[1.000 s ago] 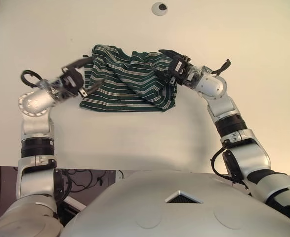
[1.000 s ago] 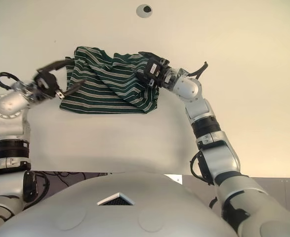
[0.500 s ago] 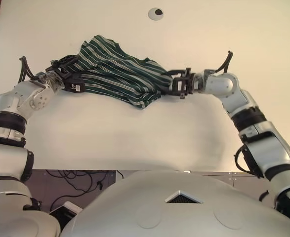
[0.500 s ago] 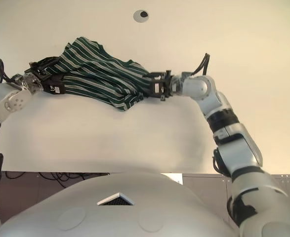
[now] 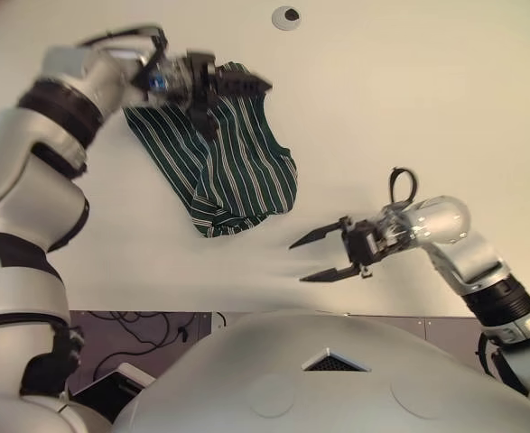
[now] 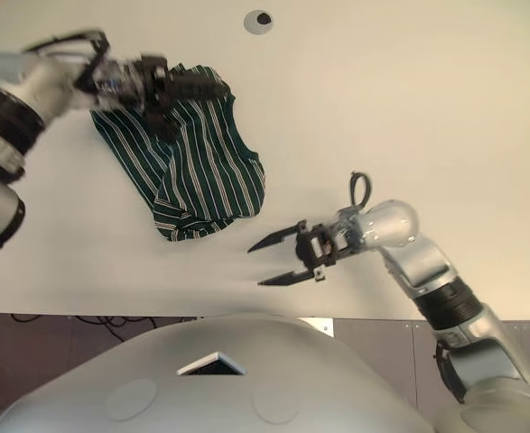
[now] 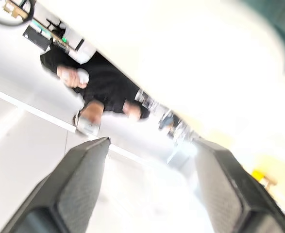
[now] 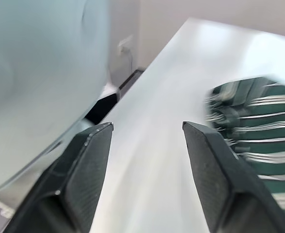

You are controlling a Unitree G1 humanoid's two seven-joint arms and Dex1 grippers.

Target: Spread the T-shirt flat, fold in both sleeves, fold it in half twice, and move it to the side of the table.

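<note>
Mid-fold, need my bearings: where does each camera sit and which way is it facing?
Left and right eye views: on the head, facing forward and down at the table; left arm and right arm show, left jaws at the T-shirt, right jaws open.
Left wrist view: on that wrist, looking past its open jaws over the table's edge into the room.
Right wrist view: on that wrist, looking between its open jaws along the table to the T-shirt.
Shared: the T-shirt, in eye and right wrist views.
</note>
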